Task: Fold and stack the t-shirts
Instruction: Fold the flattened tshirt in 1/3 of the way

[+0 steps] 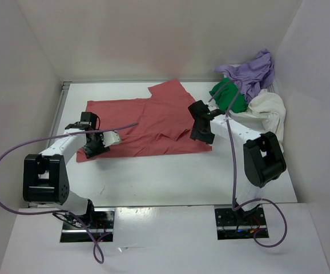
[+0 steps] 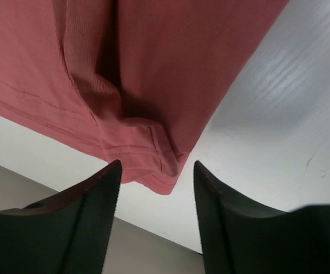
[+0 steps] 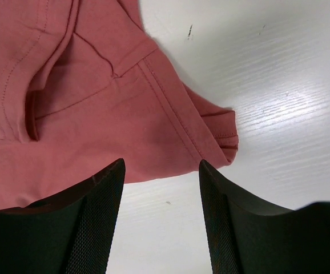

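A salmon-red t-shirt (image 1: 148,123) lies partly folded in the middle of the white table (image 1: 170,177). My left gripper (image 1: 93,145) hovers open at its near left corner. That hem corner (image 2: 153,165) lies on the table just beyond the open fingertips, and nothing is gripped. My right gripper (image 1: 202,134) stands open over the shirt's near right corner (image 3: 222,134), also holding nothing. At the back right a green t-shirt (image 1: 229,98), a lavender one (image 1: 253,71) and a cream-white one (image 1: 268,111) lie heaped together.
White walls (image 1: 33,68) close in the table on the left, back and right. A purple cable (image 1: 16,151) loops off the left arm, and another (image 1: 232,160) hangs along the right arm. Bare table (image 3: 279,85) shows beside the shirt's right corner.
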